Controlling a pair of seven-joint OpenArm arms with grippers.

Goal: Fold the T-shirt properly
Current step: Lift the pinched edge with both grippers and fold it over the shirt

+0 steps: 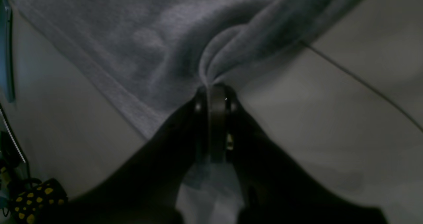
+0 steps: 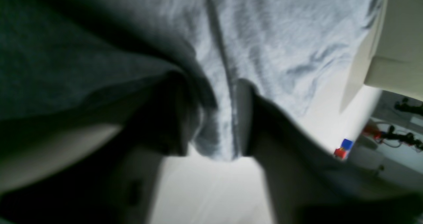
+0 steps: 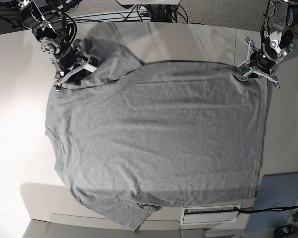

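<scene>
Cloth of the T-shirt [image 3: 159,139] lies spread flat on the surface [image 3: 20,148], its long axis running across the base view, neck end at that view's left and hem at its right. Both arms sit on the far edge: the left tool [image 3: 242,73] is clamped on the far hem corner, the right tool [image 3: 72,73] at the far shoulder, fabric between its half-parted jaws; I cannot tell if it grips. Nearly all the shirt lies toward the near side, so the fold would likely be drawn that way
</scene>
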